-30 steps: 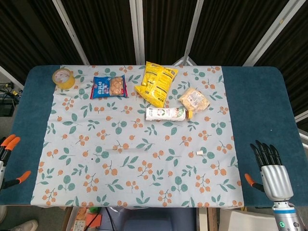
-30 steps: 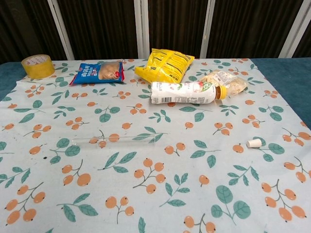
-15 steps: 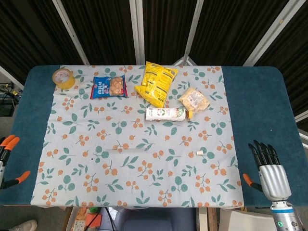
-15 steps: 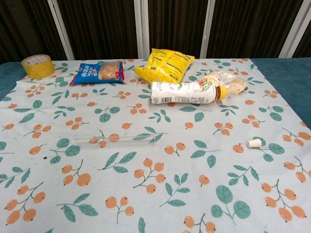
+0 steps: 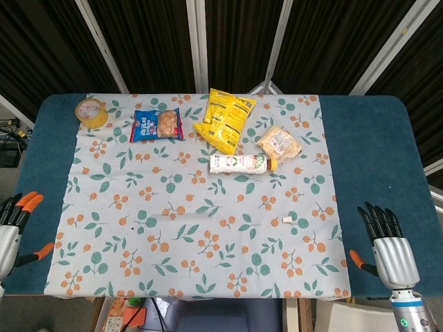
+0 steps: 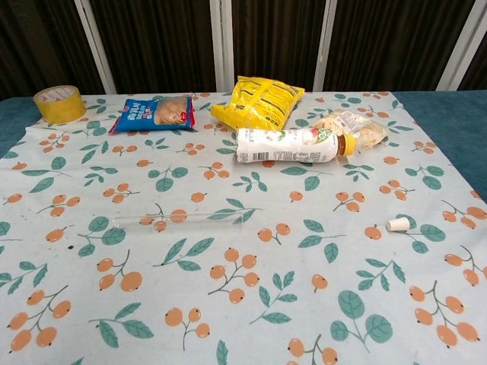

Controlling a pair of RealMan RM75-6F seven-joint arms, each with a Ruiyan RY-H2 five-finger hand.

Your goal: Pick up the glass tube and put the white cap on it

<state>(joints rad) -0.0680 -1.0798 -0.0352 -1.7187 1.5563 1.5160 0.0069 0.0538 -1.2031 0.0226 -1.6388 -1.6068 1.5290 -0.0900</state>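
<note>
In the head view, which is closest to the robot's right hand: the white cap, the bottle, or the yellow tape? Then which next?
From the right hand:
1. White cap, just to its left on the cloth.
2. Bottle, lying mid-table.
3. Yellow tape, far left corner.

Glass tube (image 6: 181, 219) lies flat; white cap (image 6: 397, 224) well apart — untouched.

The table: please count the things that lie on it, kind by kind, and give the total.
Snack bags: 3 (blue, yellow, clear)
Bottles: 1
Tape rolls: 1
Glass tubes: 1
White caps: 1
Total: 7
</note>
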